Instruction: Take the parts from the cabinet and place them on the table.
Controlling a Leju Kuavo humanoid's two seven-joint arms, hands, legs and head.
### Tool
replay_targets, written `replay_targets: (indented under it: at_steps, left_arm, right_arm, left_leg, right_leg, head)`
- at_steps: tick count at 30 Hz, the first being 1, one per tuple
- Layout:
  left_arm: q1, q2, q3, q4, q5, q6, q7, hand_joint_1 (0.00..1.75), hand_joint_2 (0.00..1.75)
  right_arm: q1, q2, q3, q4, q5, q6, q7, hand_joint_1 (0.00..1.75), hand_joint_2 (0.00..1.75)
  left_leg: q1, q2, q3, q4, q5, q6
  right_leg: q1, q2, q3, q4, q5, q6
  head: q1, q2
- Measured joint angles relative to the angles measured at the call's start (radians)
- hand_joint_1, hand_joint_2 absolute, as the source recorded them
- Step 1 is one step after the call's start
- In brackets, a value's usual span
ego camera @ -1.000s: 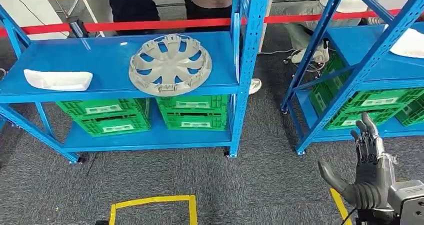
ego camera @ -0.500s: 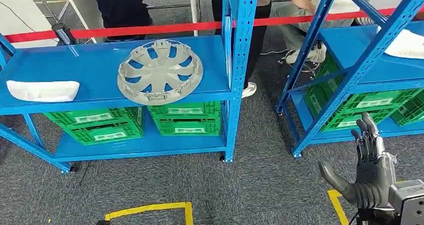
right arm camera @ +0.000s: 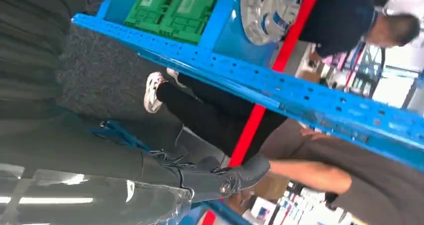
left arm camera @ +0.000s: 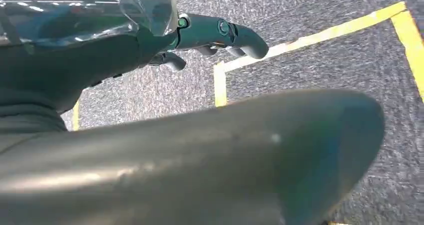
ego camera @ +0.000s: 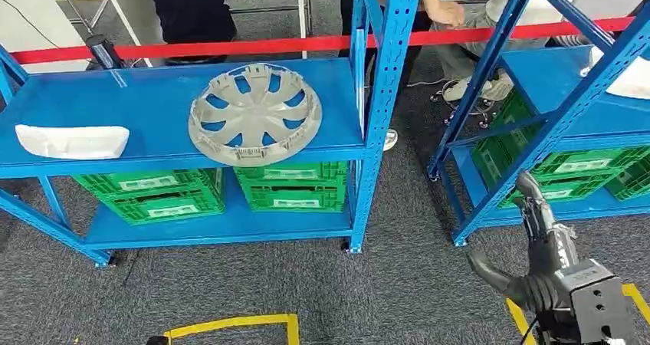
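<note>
We see the grey wheel cover [ego camera: 254,113] lying flat on the blue rack's upper shelf [ego camera: 153,100], at ten o'clock from our right hand [ego camera: 536,261], well apart. That hand hangs empty with fingers apart and is the one nearer; the left hand [left arm camera: 150,85] faces the floor, fingers loosely extended, holding nothing.

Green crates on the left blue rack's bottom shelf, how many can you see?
4, in two stacks of two under the hubcap shelf: left stack upper and lower, right stack upper and lower. More may sit hidden behind them.
</note>
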Motion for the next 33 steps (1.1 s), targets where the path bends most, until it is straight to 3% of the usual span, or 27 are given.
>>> replay_targets:
  at_steps: [2,3,4,5,7,8,9,10,12,13,14,17,18,19,20,22,23,24,25,26,27,28,29,32,33]
  left_arm:
    - [-0.002,0.001,0.000,0.004,0.000,0.000,0.000,0.00,0.00]
    - [-0.002,0.007,0.000,0.005,0.000,0.000,0.000,0.00,0.00]
    - [-0.003,0.007,0.000,0.009,-0.001,0.001,-0.001,0.00,0.00]
    - [-0.005,0.008,0.000,0.011,-0.001,0.002,-0.001,0.00,0.00]
    - [-0.007,0.016,0.000,0.019,-0.001,0.004,-0.001,0.00,0.00]
    - [-0.007,0.018,0.000,0.025,0.000,0.004,-0.003,0.00,0.00]
    - [-0.008,0.020,0.000,0.030,0.000,0.005,-0.005,0.00,0.00]
    - [-0.009,0.022,0.000,0.034,0.000,0.005,-0.008,0.00,0.00]
    - [-0.012,0.028,0.000,0.039,0.001,0.009,-0.013,0.00,0.00]
    - [-0.014,0.029,0.000,0.042,0.002,0.012,-0.013,0.00,0.00]
    - [-0.017,0.033,0.000,0.046,0.002,0.013,-0.013,0.00,0.00]
    - [-0.016,0.034,0.000,0.052,0.002,0.016,-0.013,0.00,0.00]
    - [-0.017,0.034,0.000,0.053,0.002,0.018,-0.013,0.00,0.00]
    - [-0.018,0.032,0.000,0.053,0.002,0.019,-0.013,0.00,0.00]
    - [-0.019,0.032,-0.001,0.053,0.002,0.019,-0.013,0.00,0.00]
    - [-0.020,0.031,-0.002,0.054,0.002,0.019,-0.012,0.00,0.00]
    - [-0.020,0.031,-0.002,0.054,0.002,0.019,-0.010,0.00,0.00]
    - [-0.020,0.030,-0.003,0.054,0.001,0.019,-0.009,0.00,0.00]
    - [-0.020,0.029,-0.003,0.054,0.000,0.019,-0.007,0.00,0.00]
    - [-0.021,0.029,-0.004,0.054,0.000,0.019,-0.007,0.00,0.00]
    - [-0.021,0.028,-0.005,0.054,0.000,0.019,-0.007,0.00,0.00]
    - [-0.021,0.026,-0.005,0.054,-0.002,0.019,-0.006,0.00,0.00]
    - [-0.022,0.024,-0.006,0.054,-0.006,0.019,-0.004,0.00,0.00]
    - [-0.021,0.032,-0.013,0.054,-0.021,0.027,0.002,0.00,0.00]
    - [-0.022,0.036,-0.018,0.053,-0.022,0.034,0.002,0.00,0.00]
  right_arm:
    - [-0.009,-0.010,0.016,0.010,0.005,0.000,0.002,0.00,1.75]
    - [-0.012,-0.013,0.023,0.014,0.007,0.002,0.002,0.00,1.75]
    - [-0.018,-0.018,0.033,0.018,0.009,0.004,0.003,0.00,1.75]
    - [-0.022,-0.021,0.040,0.023,0.011,0.011,0.004,0.00,1.75]
    - [-0.035,-0.034,0.066,0.040,0.013,0.034,0.005,0.00,1.75]
    - [-0.041,-0.044,0.084,0.054,0.013,0.048,0.008,0.00,1.75]
    - [-0.045,-0.054,0.100,0.066,0.013,0.058,0.008,0.00,1.75]
    - [-0.051,-0.063,0.117,0.075,0.013,0.067,0.008,0.00,1.75]
    - [-0.062,-0.076,0.146,0.089,0.013,0.075,0.008,0.00,1.75]
    - [-0.068,-0.080,0.155,0.092,0.013,0.076,0.008,0.00,1.75]
    - [-0.073,-0.084,0.164,0.096,0.012,0.076,0.007,0.00,1.75]
    - [-0.080,-0.093,0.181,0.107,0.012,0.079,0.008,0.00,1.75]
    - [-0.082,-0.096,0.185,0.108,0.012,0.082,0.009,0.00,1.75]
    - [-0.083,-0.100,0.189,0.110,0.012,0.085,0.010,0.00,1.75]
    - [-0.089,-0.105,0.192,0.112,0.013,0.090,0.012,0.00,1.75]
    - [-0.094,-0.111,0.200,0.123,0.021,0.099,0.021,0.00,1.75]
    - [-0.095,-0.113,0.206,0.128,0.031,0.102,0.024,0.00,1.75]
    - [-0.099,-0.114,0.212,0.135,0.037,0.103,0.027,0.00,1.75]
    - [-0.105,-0.114,0.217,0.140,0.041,0.103,0.028,0.00,1.75]
    - [-0.112,-0.114,0.219,0.144,0.043,0.104,0.028,0.00,1.75]
    - [-0.120,-0.115,0.221,0.146,0.045,0.104,0.028,0.00,1.75]
    - [-0.126,-0.115,0.224,0.148,0.048,0.104,0.028,0.00,1.75]
    - [-0.134,-0.116,0.226,0.152,0.052,0.104,0.028,0.00,1.75]
    - [-0.179,-0.122,0.246,0.178,0.068,0.104,0.025,0.00,1.75]
    - [-0.198,-0.122,0.254,0.188,0.069,0.104,0.022,0.00,1.75]
  left_leg:
    - [0.002,0.001,0.000,0.000,0.000,-0.006]
    - [0.004,0.001,-0.005,0.011,-0.007,-0.012]
    - [0.005,0.003,-0.020,0.044,-0.034,-0.021]
    - [0.011,0.004,-0.044,0.098,-0.067,-0.028]
    - [0.022,0.008,-0.126,0.269,-0.141,-0.041]
    - [0.028,0.009,-0.156,0.325,-0.151,-0.046]
    - [0.032,0.010,-0.157,0.320,-0.137,-0.049]
    - [0.036,0.012,-0.136,0.267,-0.101,-0.050]
    - [0.040,0.014,-0.039,0.072,-0.007,-0.049]
    - [0.040,0.013,-0.006,0.004,0.000,-0.048]
    - [0.032,0.012,-0.006,0.001,-0.003,-0.043]
    - [0.025,0.011,-0.010,0.005,-0.005,-0.026]
    - [0.028,0.011,0.005,-0.012,0.004,-0.015]
    - [0.031,0.012,0.011,-0.021,0.010,-0.006]
    - [0.031,0.013,0.011,-0.023,0.013,0.001]
    - [0.025,0.013,0.009,-0.023,0.011,0.003]
    - [0.021,0.013,0.009,-0.022,0.011,0.005]
    - [0.018,0.012,0.010,-0.022,0.011,0.005]
    - [0.015,0.011,0.011,-0.022,0.010,0.006]
    - [0.012,0.009,0.013,-0.022,0.010,0.006]
    - [0.010,0.008,0.015,-0.020,0.009,0.005]
    - [0.009,0.007,0.015,-0.018,0.007,0.004]
    - [0.000,0.006,0.010,-0.009,0.001,-0.003]
    - [0.004,0.009,0.008,-0.011,0.004,-0.011]
    - [0.005,0.009,0.007,-0.006,0.001,-0.016]
  right_leg:
    - [0.002,0.000,0.001,-0.002,0.003,-0.011]
    - [-0.013,-0.001,0.008,-0.008,0.008,-0.017]
    - [-0.013,-0.001,0.011,-0.008,0.007,-0.019]
    - [-0.013,-0.002,0.011,-0.008,0.008,-0.023]
    - [-0.012,-0.002,0.009,-0.007,0.008,-0.023]
    - [-0.013,-0.001,0.009,-0.007,0.007,-0.023]
    - [-0.013,-0.001,0.010,-0.007,0.007,-0.022]
    - [-0.014,0.000,0.011,-0.007,0.007,-0.022]
    - [-0.016,0.001,0.015,-0.007,0.004,-0.017]
    - [-0.016,0.000,0.017,-0.007,0.003,-0.013]
    - [-0.008,0.000,0.014,-0.007,0.002,-0.004]
    - [-0.014,0.000,0.016,-0.016,0.004,0.016]
    - [-0.011,0.000,0.017,-0.016,0.002,0.024]
    - [-0.014,-0.003,0.004,0.009,-0.011,0.020]
    - [-0.012,-0.003,-0.024,0.070,-0.044,0.009]
    - [-0.010,-0.003,-0.112,0.247,-0.114,-0.004]
    - [-0.010,-0.003,-0.145,0.311,-0.131,-0.003]
    - [-0.009,-0.003,-0.155,0.326,-0.128,0.001]
    - [-0.008,-0.003,-0.138,0.288,-0.107,0.009]
    - [-0.008,-0.003,-0.096,0.199,-0.069,0.018]
    - [-0.006,-0.003,-0.044,0.094,-0.031,0.021]
    - [-0.003,-0.005,-0.002,0.011,-0.006,0.016]
    - [0.003,-0.003,0.005,-0.008,0.002,0.001]
    - [0.008,-0.001,0.004,-0.009,0.010,-0.014]
    - [-0.001,-0.001,0.006,-0.015,0.015,-0.021]
  head:
    - [0.000,0.000]
    - [0.002,0.000]
    - [-0.003,0.000]
    - [-0.007,0.000]
    - [-0.006,0.000]
    - [-0.006,0.000]
    - [-0.006,0.000]
    - [-0.006,0.000]
    - [-0.006,0.000]
    - [-0.006,0.000]
    - [-0.005,0.000]
    - [-0.005,0.000]
    - [-0.006,0.000]
    - [-0.003,0.000]
    - [-0.002,0.000]
    - [-0.003,0.000]
    - [-0.003,0.000]
    - [-0.003,0.000]
    - [-0.003,0.000]
    - [-0.002,0.000]
    - [-0.002,0.000]
    - [-0.002,0.000]
    - [-0.004,0.000]
    - [-0.005,0.000]
    - [-0.003,0.000]
